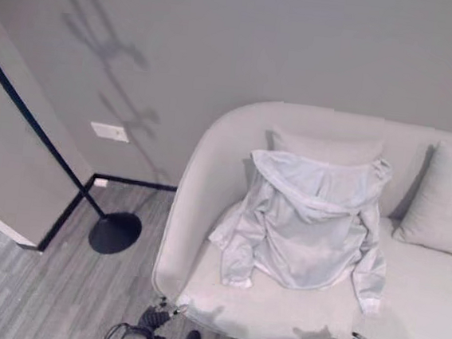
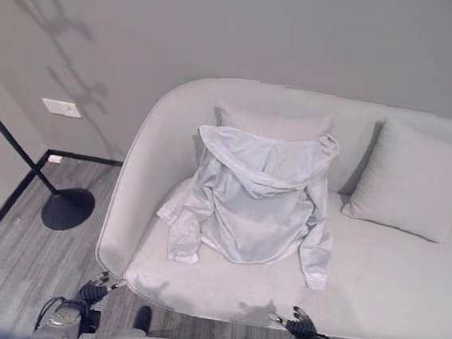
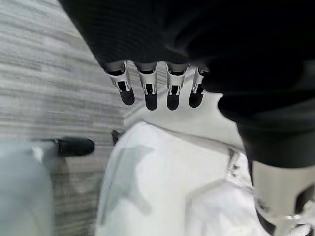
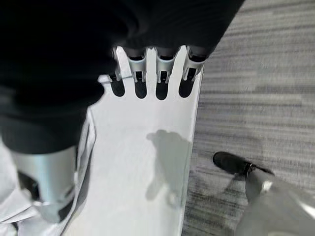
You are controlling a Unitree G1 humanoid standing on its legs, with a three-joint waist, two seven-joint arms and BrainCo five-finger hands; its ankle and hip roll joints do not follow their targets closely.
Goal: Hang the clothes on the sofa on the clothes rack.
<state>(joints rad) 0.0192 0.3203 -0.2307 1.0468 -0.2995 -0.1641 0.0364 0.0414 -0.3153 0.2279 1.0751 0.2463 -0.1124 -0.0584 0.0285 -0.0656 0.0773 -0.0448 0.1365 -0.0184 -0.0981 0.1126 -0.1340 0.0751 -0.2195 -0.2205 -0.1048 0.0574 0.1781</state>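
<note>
Pale crumpled hooded jacket (image 1: pixel 305 225) draped on rounded sofa (image 1: pixel 201 175); left robot hand (image 3: pixel 147 88), right robot hand (image 4: pixel 147 73) fingers straight, empty.

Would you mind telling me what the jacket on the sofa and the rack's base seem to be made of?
The jacket looks like thin, light, slightly glossy fabric, possibly synthetic: it creases finely and drapes limply. The rack's round base and slanted pole look like black-painted metal, smooth and matte, though that is uncertain.
</note>
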